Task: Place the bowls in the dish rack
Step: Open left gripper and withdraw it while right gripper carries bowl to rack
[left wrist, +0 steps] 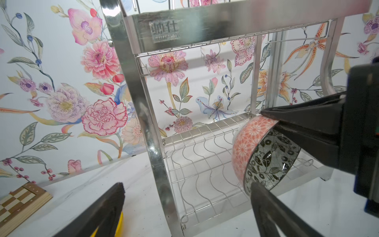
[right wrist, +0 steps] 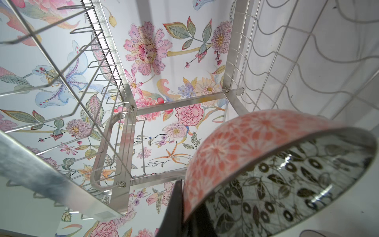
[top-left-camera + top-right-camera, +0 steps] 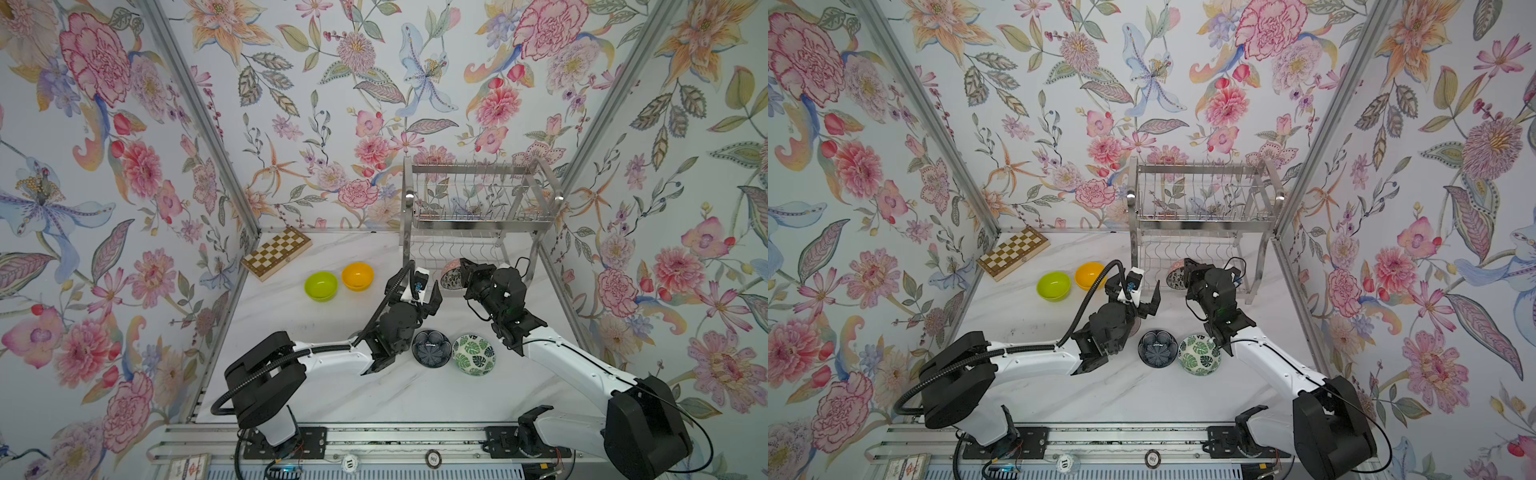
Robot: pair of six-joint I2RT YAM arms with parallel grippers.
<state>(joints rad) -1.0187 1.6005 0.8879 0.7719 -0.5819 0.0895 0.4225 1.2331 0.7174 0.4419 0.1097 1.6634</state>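
Pink bowl (image 1: 246,141) tilted, clamped by right pincer (image 1: 270,121) | left pincer (image 1: 187,185) spread

— Are we looking at someone's kitchen?
— We'd say not. We see a robot test cell in a lab. Floral wallpaper panels (image 3: 332,83) hang between bare aluminium posts (image 3: 199,112), and a left arm (image 3: 328,353) and a right arm (image 3: 557,353) are bolted to a metal rail (image 3: 374,434) along the front of a marble-look tabletop (image 3: 332,399).
— And the dish rack (image 3: 478,224) and the chessboard (image 3: 276,252)?
— We take them for props, set together on one bare top.
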